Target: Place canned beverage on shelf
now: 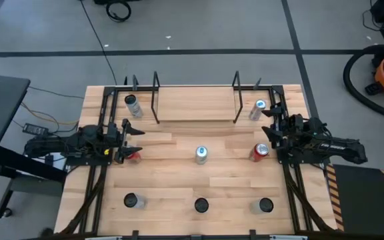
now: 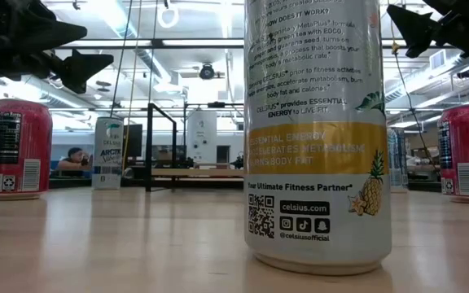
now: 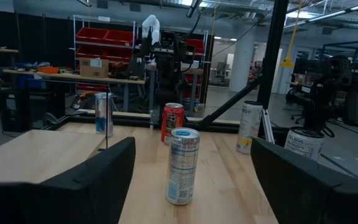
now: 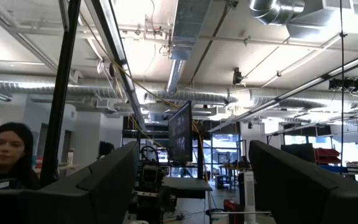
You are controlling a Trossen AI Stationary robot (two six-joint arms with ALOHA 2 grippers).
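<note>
The shelf [image 1: 195,103], a light wood board between black rod end frames, stands at the table's far side; the low view shows it as the shelf [image 2: 194,171]. Several canned beverages stand upright on the table. A silver-blue can [image 1: 201,155] is at the centre, straight ahead of my left gripper's fingers as the can [image 3: 183,165]. A red can [image 1: 132,157] stands just near-side of my left gripper [image 1: 137,137], which is open and touches nothing. Another red can [image 1: 260,152] stands by my right gripper [image 1: 267,129], also open, tipped upward.
Two more cans [image 1: 133,105] [image 1: 257,110] stand outside the shelf's end frames. Three dark-topped cans [image 1: 133,201] [image 1: 201,205] [image 1: 265,206] line the near edge; the middle one [image 2: 312,130] fills the low view. A person [image 4: 5,155] shows beyond the table.
</note>
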